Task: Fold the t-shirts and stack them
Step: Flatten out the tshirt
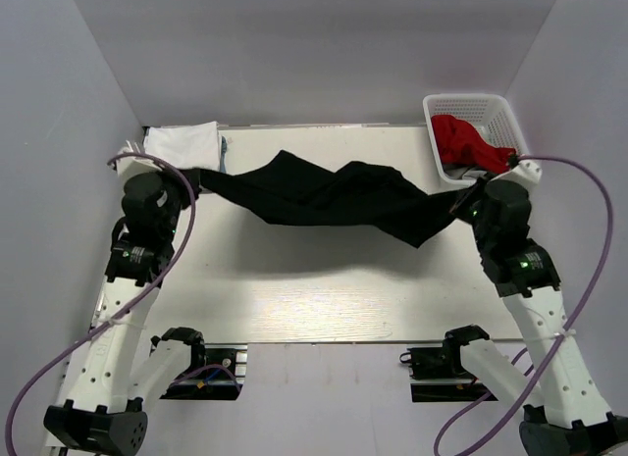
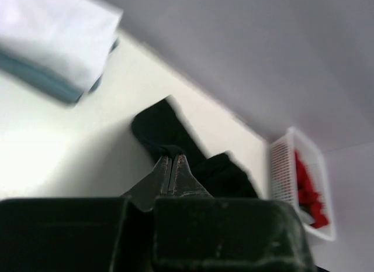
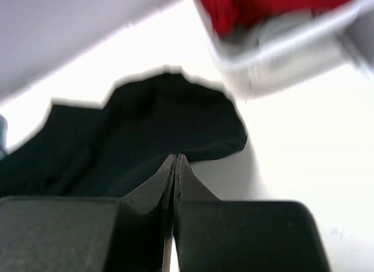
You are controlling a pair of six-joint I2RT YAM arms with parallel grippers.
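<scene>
The left arm (image 1: 110, 346) and right arm (image 1: 552, 346) have white links, rounded black joint housings and black bases. Each is trailed by a looping purple cable (image 1: 608, 221), and small green lights (image 1: 525, 263) dot the right arm's housing, right of centre. The left gripper (image 2: 170, 159) and right gripper (image 3: 176, 158) are matt black blocks tapering to thin pointed fingers.

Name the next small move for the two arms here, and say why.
The left tool and right tool each pinch one end of the black shirt, which hangs twisted between them above the table. So probably move both apart, keeping it raised, to stretch it taut.
</scene>
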